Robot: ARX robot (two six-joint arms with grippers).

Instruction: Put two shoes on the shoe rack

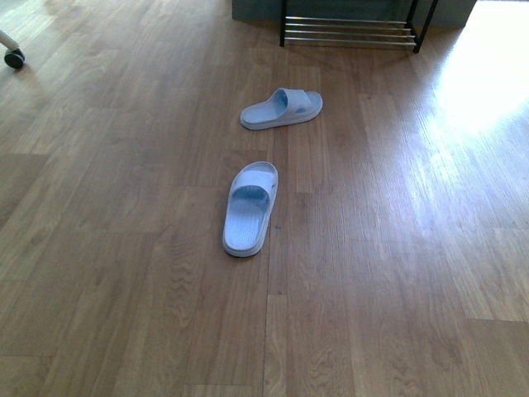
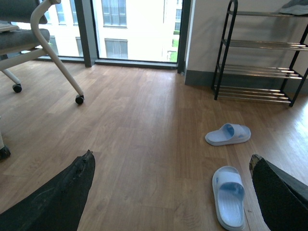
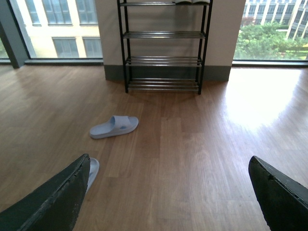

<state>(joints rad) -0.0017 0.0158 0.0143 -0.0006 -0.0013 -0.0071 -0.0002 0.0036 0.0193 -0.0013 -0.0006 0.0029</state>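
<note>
Pale blue rubber near slide [image 1: 250,207] lies on the wood floor [image 1: 124,273], lengthwise toward the black-framed chrome-rod shoe rack [image 1: 347,31]. Matching far slide [image 1: 283,107] lies sideways (nearer the rack, not touching). Left gripper [image 2: 171,156] and right gripper [image 3: 168,159] both have jaws wide apart.

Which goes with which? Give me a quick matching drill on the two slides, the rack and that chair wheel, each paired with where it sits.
Things:
1. near slide
2. far slide
3. shoe rack
4. chair wheel

Places:
A. farthest back, beyond both slides
B. at the front view's left edge
C. lying crosswise, closer to the rack
D. lying lengthwise, nearest the front camera

Pairs: 1-D, 2-C, 3-A, 4-B.
</note>
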